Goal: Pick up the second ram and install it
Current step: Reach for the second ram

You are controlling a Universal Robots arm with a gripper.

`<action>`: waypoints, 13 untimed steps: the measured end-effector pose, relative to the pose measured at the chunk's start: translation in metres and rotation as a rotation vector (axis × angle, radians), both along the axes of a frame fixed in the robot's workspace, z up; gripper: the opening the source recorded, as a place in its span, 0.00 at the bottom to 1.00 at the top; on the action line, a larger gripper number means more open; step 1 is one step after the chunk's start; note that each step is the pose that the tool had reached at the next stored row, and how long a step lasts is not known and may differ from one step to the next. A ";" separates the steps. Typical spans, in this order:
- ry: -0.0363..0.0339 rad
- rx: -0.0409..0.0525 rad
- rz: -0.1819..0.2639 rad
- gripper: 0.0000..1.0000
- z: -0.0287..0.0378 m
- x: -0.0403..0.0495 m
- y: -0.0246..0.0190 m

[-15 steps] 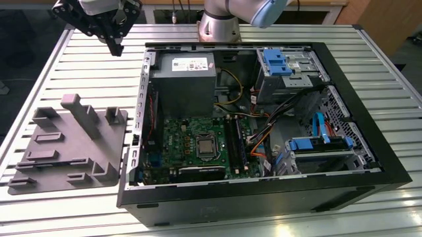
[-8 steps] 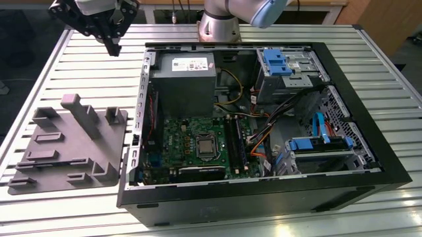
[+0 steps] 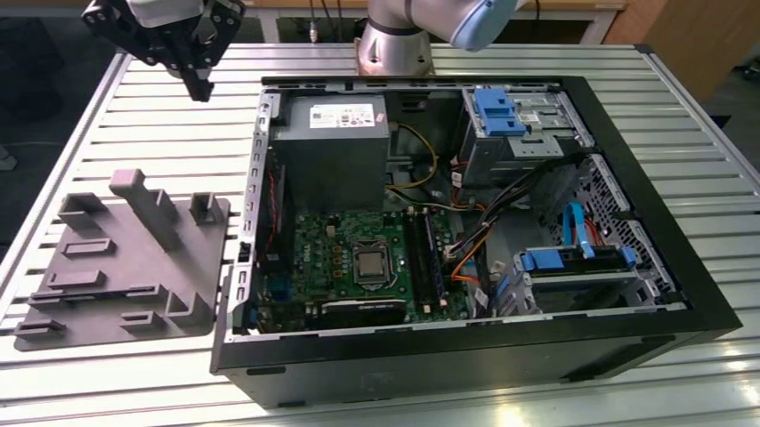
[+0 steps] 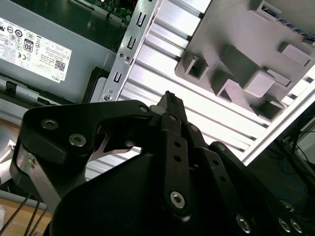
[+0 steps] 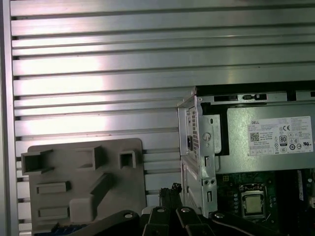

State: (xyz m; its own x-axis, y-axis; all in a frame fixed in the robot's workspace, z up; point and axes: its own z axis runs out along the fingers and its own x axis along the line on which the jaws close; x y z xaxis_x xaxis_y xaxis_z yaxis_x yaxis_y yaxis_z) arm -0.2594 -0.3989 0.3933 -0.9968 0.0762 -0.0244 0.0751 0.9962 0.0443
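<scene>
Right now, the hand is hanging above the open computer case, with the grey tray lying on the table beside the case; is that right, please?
Not quite: the hand hangs above the slatted table, outside the computer case, as the exterior view shows. The grey tray does lie on the table beside the case.

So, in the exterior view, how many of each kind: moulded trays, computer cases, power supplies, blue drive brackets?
Grey moulded tray: 1
Open computer case: 1
Power supply: 1
Blue drive brackets: 2
Total: 5
</scene>
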 end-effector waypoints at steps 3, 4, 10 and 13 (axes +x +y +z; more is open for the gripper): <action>0.0000 0.0000 0.000 0.11 0.0000 -0.0018 0.0000; 0.0000 0.0001 0.000 0.11 0.0000 -0.0025 0.0000; 0.0000 0.0000 0.000 0.11 0.0000 -0.0067 0.0000; 0.0000 0.0000 0.000 0.11 0.0000 -0.0087 0.0000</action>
